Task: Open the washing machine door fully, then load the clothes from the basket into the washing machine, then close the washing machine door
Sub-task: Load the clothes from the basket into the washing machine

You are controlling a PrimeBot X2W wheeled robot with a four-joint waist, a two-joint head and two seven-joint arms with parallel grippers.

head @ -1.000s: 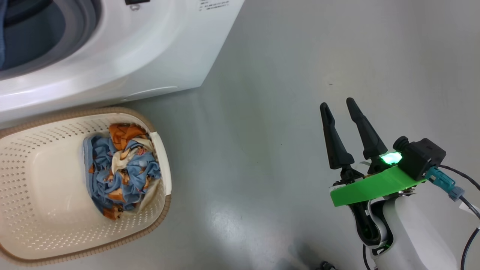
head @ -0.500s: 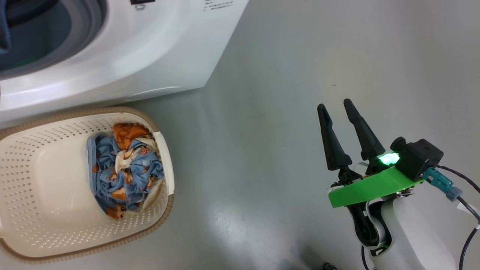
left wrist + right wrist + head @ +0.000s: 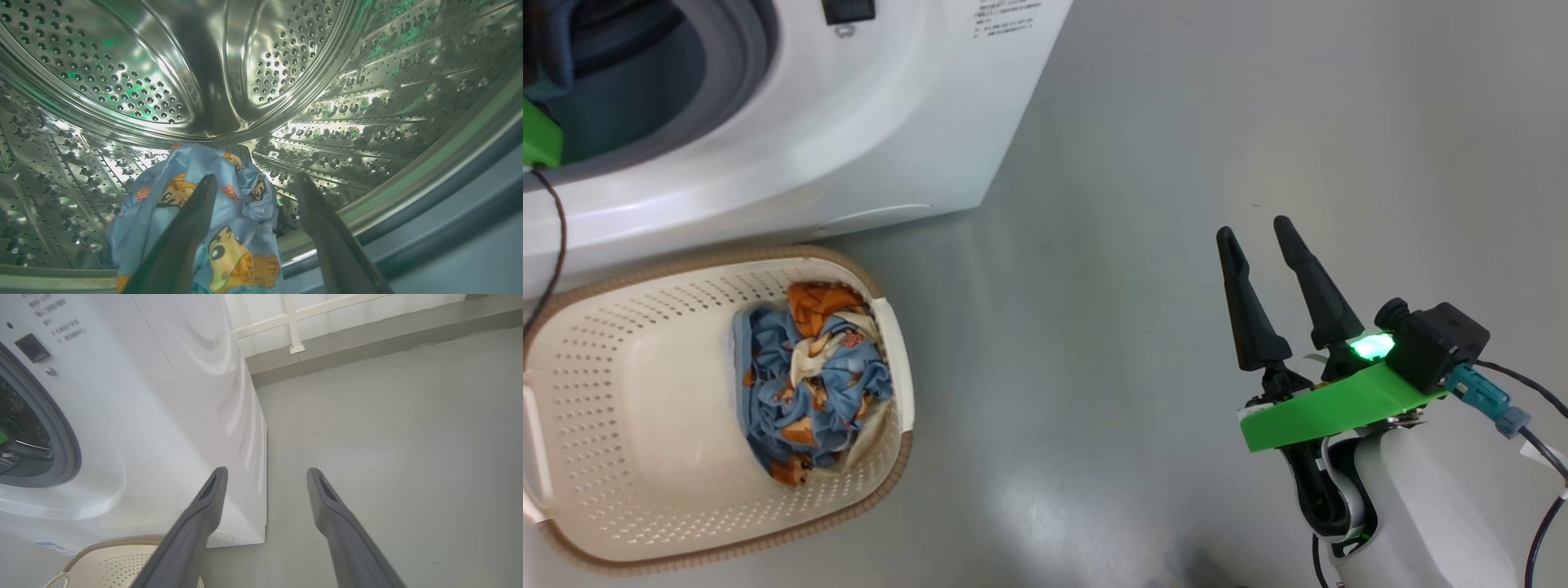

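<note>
Right gripper (image 3: 1255,228) idle over bare floor (image 3: 1094,327), jaws spread wide, empty. Basket (image 3: 629,392) sits at the washing machine's (image 3: 849,122) front, clothes (image 3: 809,384) heaped at its right end. Inside the drum (image 3: 122,81), left gripper (image 3: 256,177) has just opened: fingers wide apart, blue printed piece (image 3: 241,232) slumped against one finger, unpinched, near the drum's front lip. Judged: one piece delivered, more to fetch.

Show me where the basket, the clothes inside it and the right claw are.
basket (image 3: 645,392): head view, bare cream floor of it.
clothes (image 3: 817,384): head view, blue fabric mid-pile.
right claw (image 3: 1254,227): head view, midway between its two fingertips.
</note>
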